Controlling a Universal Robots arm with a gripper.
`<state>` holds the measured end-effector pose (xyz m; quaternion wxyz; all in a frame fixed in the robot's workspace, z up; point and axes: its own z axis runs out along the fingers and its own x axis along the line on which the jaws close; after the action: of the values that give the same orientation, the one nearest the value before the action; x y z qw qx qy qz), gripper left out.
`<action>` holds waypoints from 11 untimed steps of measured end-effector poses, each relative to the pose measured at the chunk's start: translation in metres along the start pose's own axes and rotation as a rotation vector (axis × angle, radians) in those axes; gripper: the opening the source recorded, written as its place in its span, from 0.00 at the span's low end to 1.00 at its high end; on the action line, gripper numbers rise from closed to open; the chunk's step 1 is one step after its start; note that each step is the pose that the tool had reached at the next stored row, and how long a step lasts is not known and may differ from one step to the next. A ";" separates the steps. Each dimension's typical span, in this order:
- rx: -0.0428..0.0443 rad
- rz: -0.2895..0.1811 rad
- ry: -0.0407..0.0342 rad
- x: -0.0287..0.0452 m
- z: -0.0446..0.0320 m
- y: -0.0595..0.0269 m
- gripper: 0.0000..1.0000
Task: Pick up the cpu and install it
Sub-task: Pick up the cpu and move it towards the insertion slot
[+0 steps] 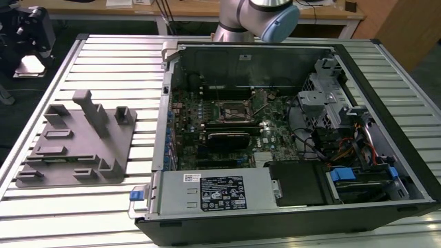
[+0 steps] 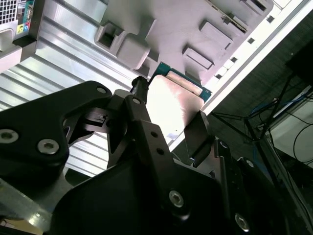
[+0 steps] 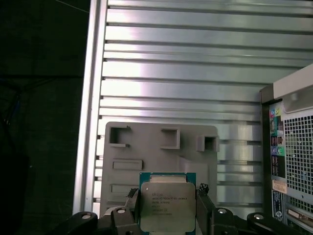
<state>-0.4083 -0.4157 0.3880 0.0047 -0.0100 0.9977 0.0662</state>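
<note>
In both wrist views the cpu (image 3: 167, 208) (image 2: 171, 103), a flat square chip with a shiny silver top and green rim, sits between my gripper's (image 3: 167, 198) (image 2: 168, 117) black fingers (image 3: 131, 201), one on each of two opposite edges. The gripper is shut on it. Chip and gripper hang above the grey plastic tray (image 3: 161, 132) (image 2: 161, 29), apart from it. In the exterior view the tray (image 1: 76, 144) lies on the slatted metal table at that view's left. The motherboard socket (image 1: 232, 111) sits inside the open computer case (image 1: 289, 139).
The ribbed aluminium table (image 3: 181, 78) stretches beyond the tray. The case's rear panel (image 3: 293, 147) stands beside the tray. My arm (image 1: 258, 18) rises at the far side of the case. Cables, drive bays and a power supply (image 1: 220, 191) crowd the case.
</note>
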 end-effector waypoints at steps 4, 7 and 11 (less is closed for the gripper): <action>0.0001 0.000 0.0013 -0.0039 0.0000 0.0000 0.55; 0.0001 0.000 0.0022 -0.0065 0.0000 0.0000 0.55; 0.0002 0.000 0.0030 -0.0100 0.0000 -0.0001 0.55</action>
<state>-0.3983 -0.4155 0.3881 0.0032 -0.0099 0.9978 0.0660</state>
